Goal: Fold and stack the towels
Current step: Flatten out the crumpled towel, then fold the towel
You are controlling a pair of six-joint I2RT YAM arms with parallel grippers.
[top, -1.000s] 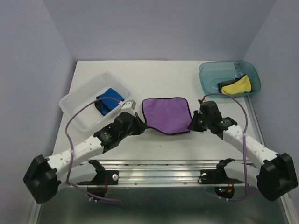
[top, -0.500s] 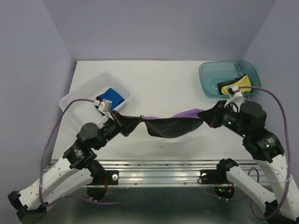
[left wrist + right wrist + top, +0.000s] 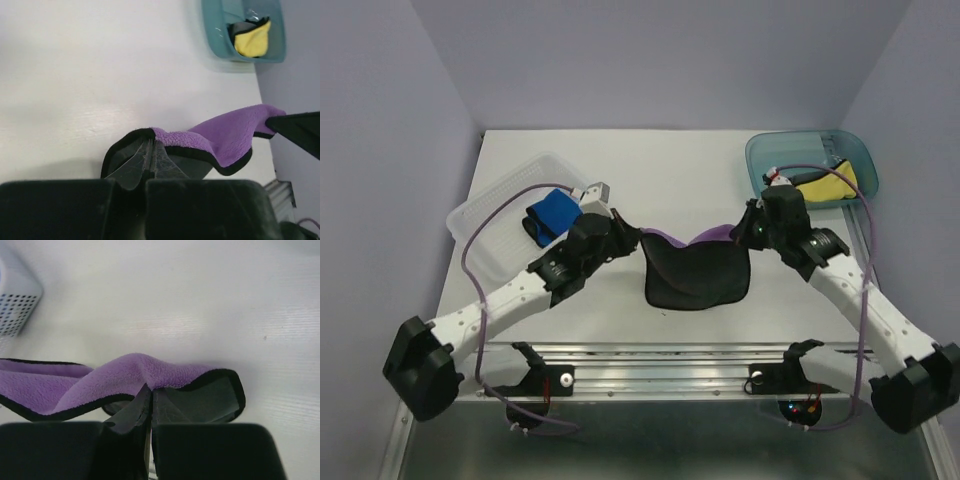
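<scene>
The purple towel [image 3: 698, 275] hangs between both grippers above the table's middle, its black reverse facing up and a purple strip along its far edge. My left gripper [image 3: 638, 240] is shut on the towel's left corner [image 3: 170, 136], the fingertips pinching the black edging. My right gripper [image 3: 748, 235] is shut on the right corner [image 3: 165, 377]. A folded blue towel [image 3: 556, 213] lies in the clear tray [image 3: 490, 222]. The yellow towel [image 3: 825, 183] sits crumpled in the teal tub [image 3: 770, 168].
The clear tray is at the left, close behind my left arm. The teal tub [image 3: 220, 37] stands at the back right corner, just behind my right wrist. A metal rail [image 3: 660, 375] runs along the near edge.
The purple towel lay flat with its purple face up. Both grippers lifted its near corners and carried them toward the far side, so the black reverse now shows.
</scene>
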